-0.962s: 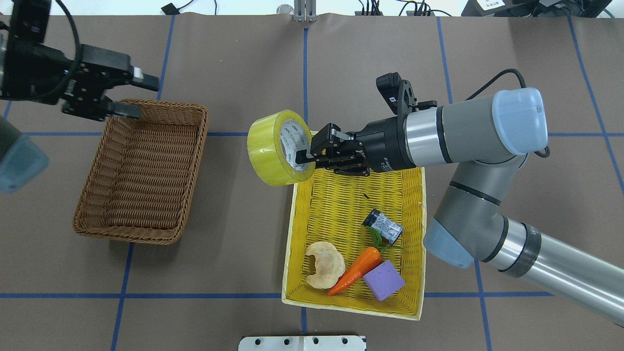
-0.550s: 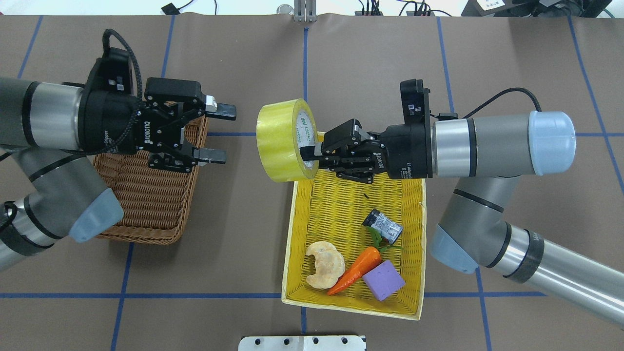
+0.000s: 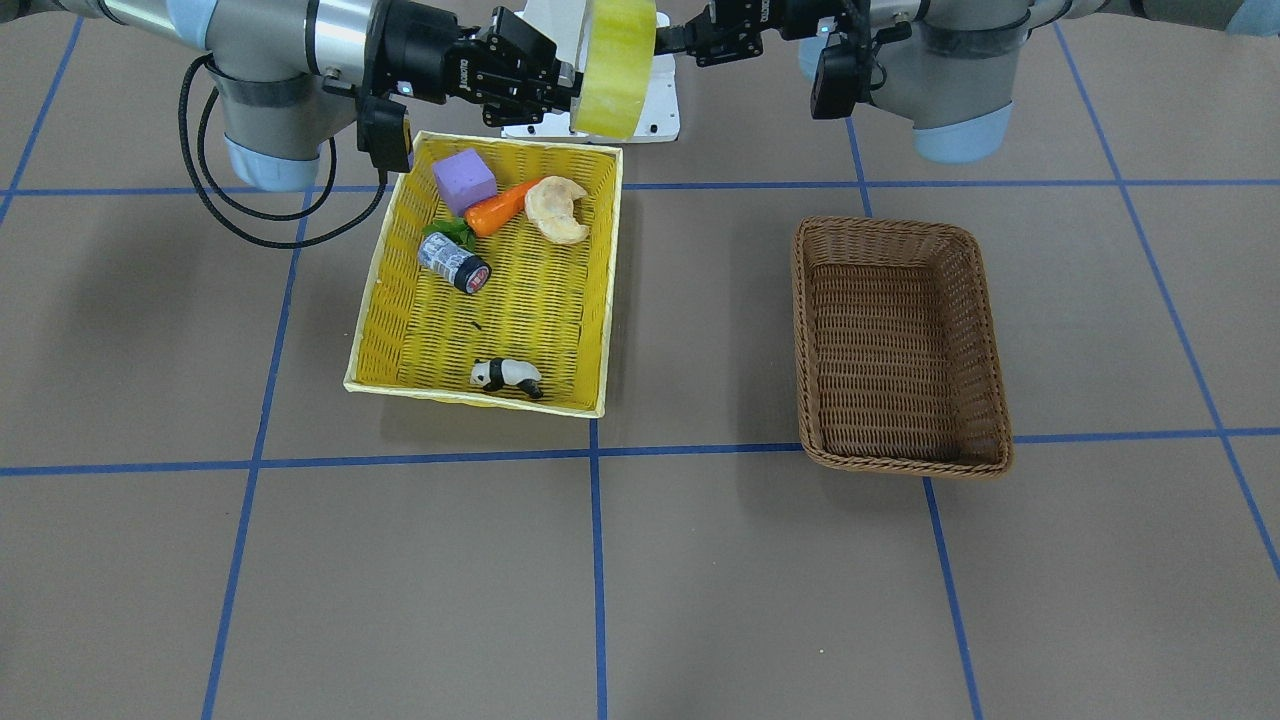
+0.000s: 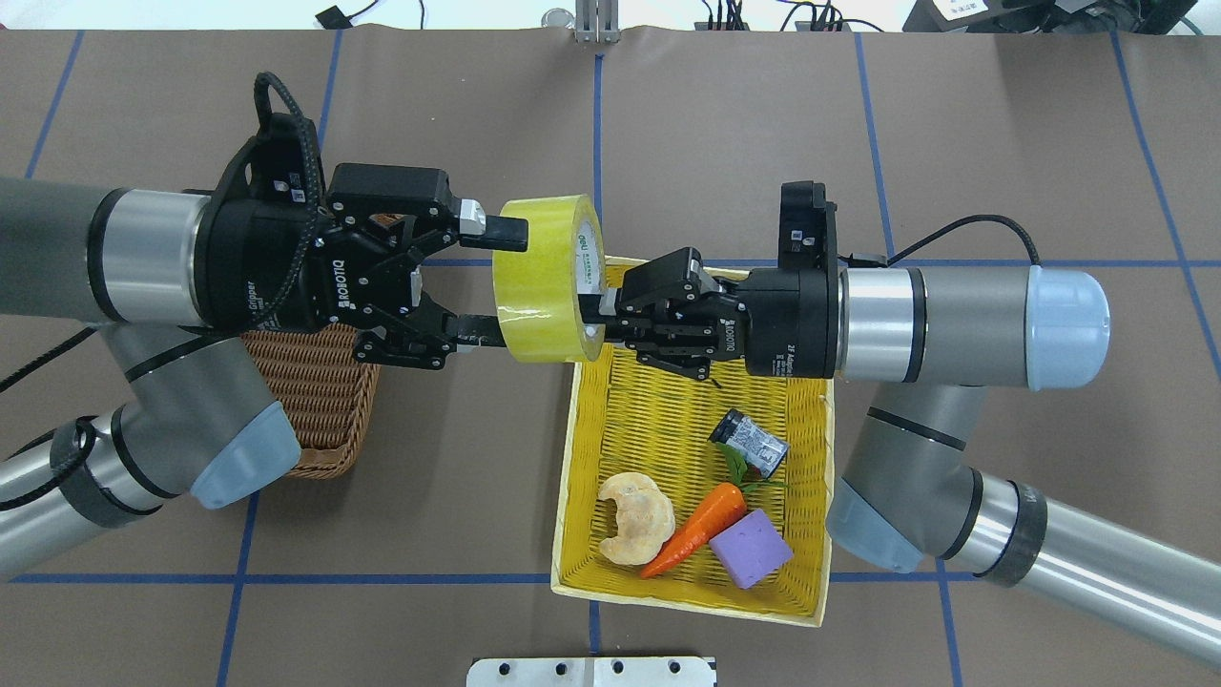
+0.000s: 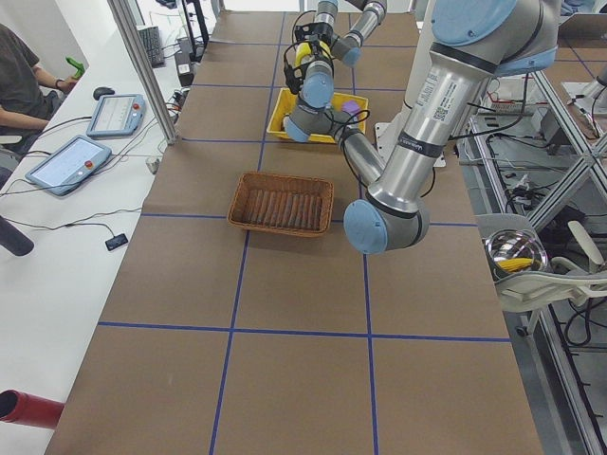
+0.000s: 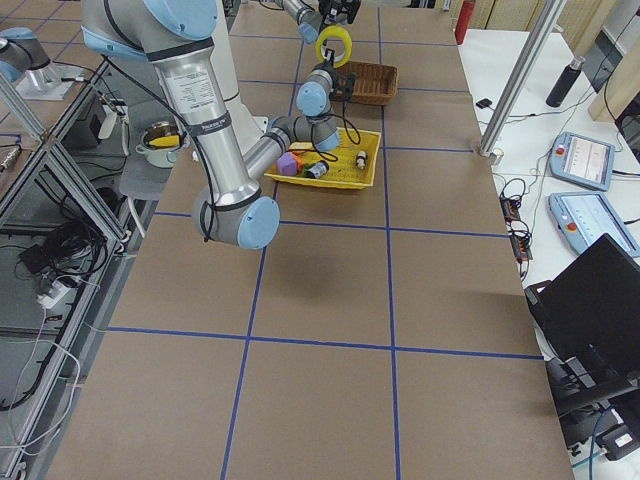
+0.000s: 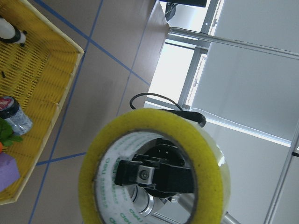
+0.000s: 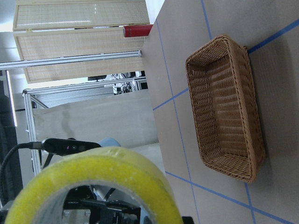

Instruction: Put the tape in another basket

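We see right gripper clamping tape by its wall, midair; left gripper spread wide, straddling it.

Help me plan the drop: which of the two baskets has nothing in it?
The dark brown wicker basket: its woven floor is bare. The yellow basket holds a carrot, a purple block and a toy panda, among other things.

The grey tubular left arm and right arm carry brushed-silver bands and pale blue rounded joint caps. The black left gripper and right gripper bear white lettering. A braided black cable loops over the left wrist, and a thin black cable arcs from the right.
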